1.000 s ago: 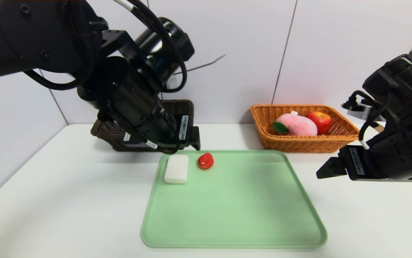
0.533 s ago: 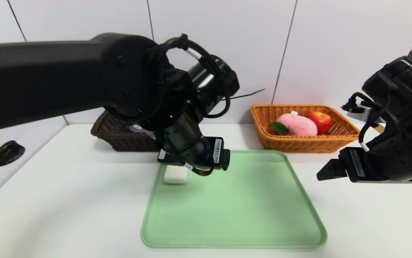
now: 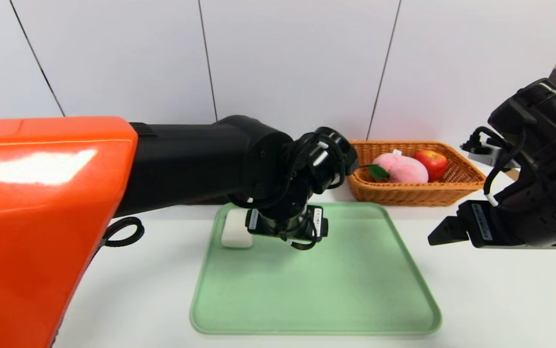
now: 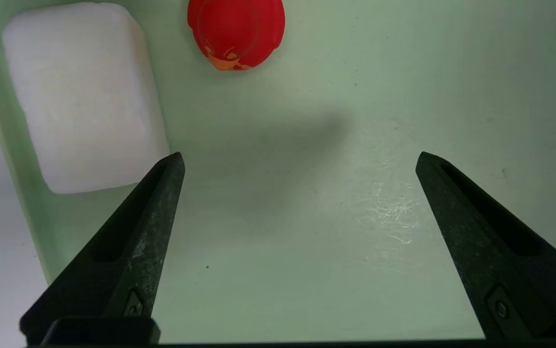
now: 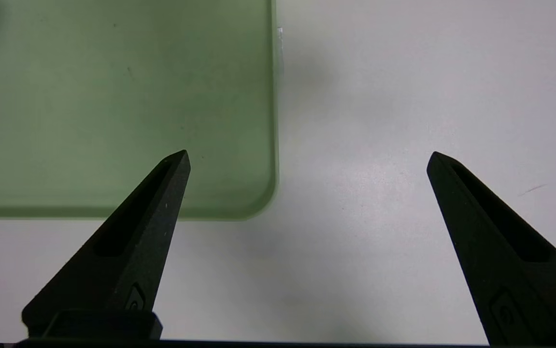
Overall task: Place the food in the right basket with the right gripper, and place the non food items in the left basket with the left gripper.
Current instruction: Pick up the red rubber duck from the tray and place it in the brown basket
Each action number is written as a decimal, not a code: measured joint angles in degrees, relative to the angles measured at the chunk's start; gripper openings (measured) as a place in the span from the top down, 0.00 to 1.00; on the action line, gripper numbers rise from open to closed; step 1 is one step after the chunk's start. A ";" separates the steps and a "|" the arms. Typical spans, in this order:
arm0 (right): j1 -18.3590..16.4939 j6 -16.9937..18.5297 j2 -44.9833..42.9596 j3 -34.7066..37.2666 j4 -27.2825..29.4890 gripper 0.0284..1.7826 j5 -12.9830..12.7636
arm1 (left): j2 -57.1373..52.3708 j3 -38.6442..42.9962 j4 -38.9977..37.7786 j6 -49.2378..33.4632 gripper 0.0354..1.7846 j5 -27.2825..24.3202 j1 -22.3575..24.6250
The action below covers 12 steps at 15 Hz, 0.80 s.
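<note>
- Left gripper [image 4: 299, 159]: low over the far left part of the green tray [image 3: 316, 290], pointing down at it. Jaws spread wide, nothing between them.
- White block [image 4: 84, 94]: lies flat in the tray's far left corner, close against the rim. One left fingertip [image 4: 174, 162] sits just beside the block's near corner — contact cannot be confirmed.
- Small red fruit [image 4: 236, 31]: on the tray just beside the block, apart from it, beyond the gap between the jaws. In the head view the left wrist hides it.
- Right gripper [image 5: 306, 159]: hovers off the tray's right side, above the white table [image 5: 403, 96] by a tray corner. Jaws wide apart, empty.
- Orange-tan basket [image 3: 413, 193]: behind the tray on the right, holding the pink peach [image 3: 403, 169] and the apple [image 3: 432, 162], side by side.
- Dark brown basket: hidden behind the left arm — position not verifiable.
</note>
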 joint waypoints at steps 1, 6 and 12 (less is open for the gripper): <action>0.02 -0.05 0.00 0.05 0.00 0.05 0.00 | 0.39 -0.02 -0.56 0.10 0.06 -0.02 0.13; 0.73 -0.05 0.13 0.46 -0.05 0.05 0.09 | 1.00 -0.05 -1.80 1.93 0.06 3.06 1.33; 1.10 -0.02 0.10 1.21 -0.02 0.05 0.11 | 1.74 -0.07 -3.69 2.32 0.06 3.94 2.18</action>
